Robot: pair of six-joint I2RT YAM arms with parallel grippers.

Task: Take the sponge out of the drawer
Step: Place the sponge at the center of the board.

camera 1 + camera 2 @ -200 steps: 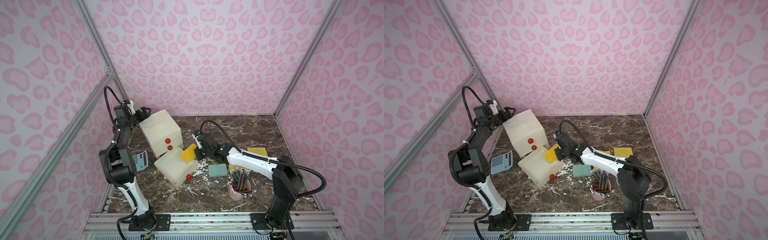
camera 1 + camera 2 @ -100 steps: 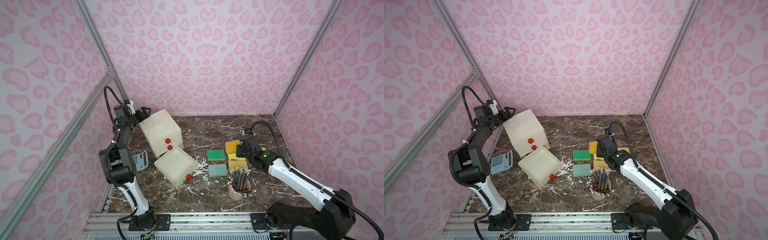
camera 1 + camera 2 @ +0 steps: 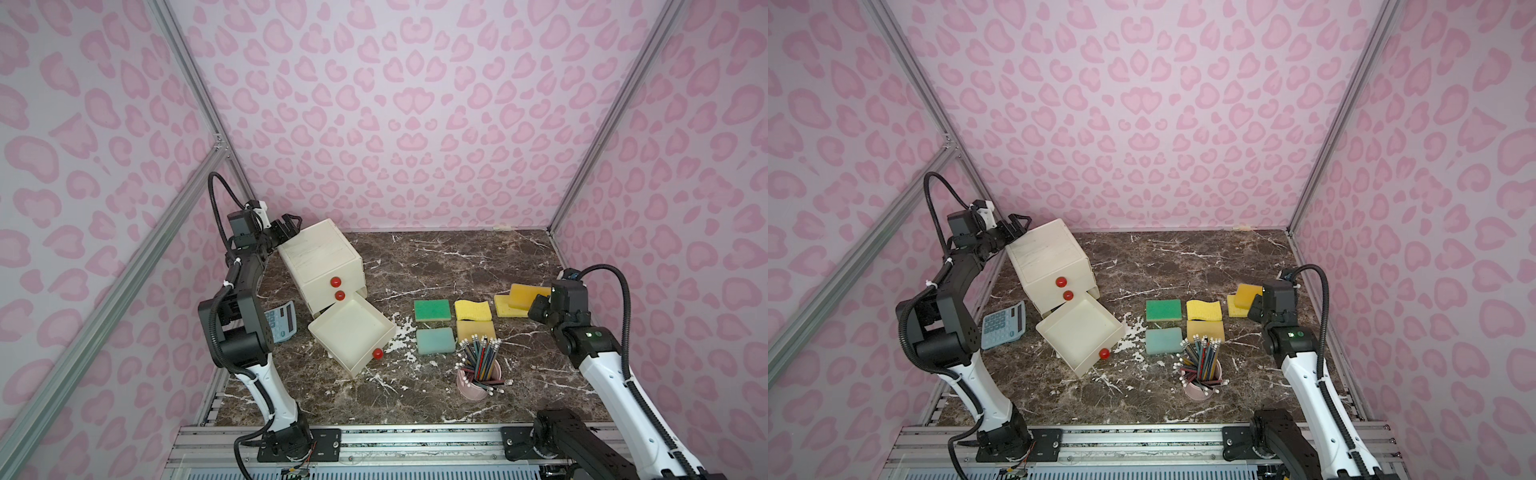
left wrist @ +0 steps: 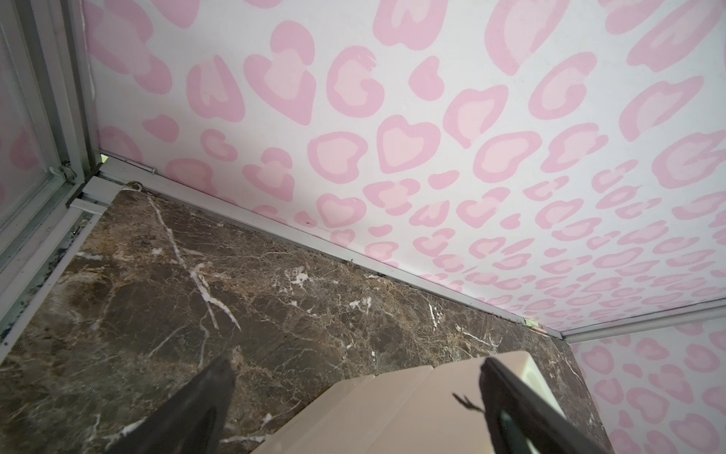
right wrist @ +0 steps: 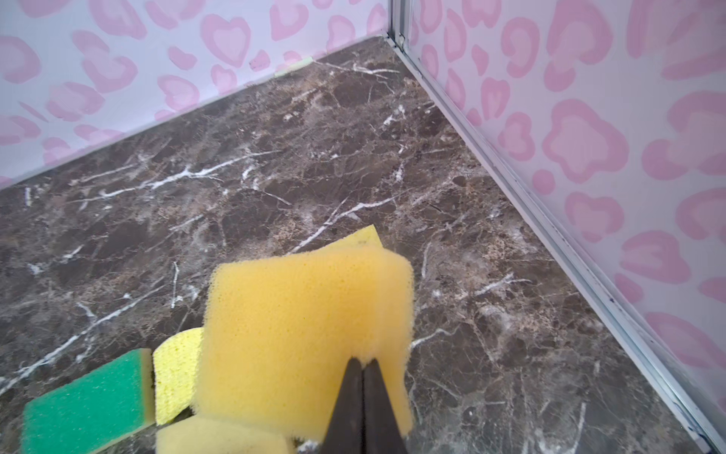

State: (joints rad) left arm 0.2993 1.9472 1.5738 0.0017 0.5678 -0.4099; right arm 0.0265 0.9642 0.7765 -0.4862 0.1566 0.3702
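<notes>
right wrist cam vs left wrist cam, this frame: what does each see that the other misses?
Only right wrist: the right tool shut on the orange-yellow sponge, with a green sponge and a pale yellow sponge lying nearby.
Only left wrist: the left tool open, a corner of the cream drawer cabinet showing between its fingers.
Both: the marble tabletop and the pink heart-print wall.
</notes>
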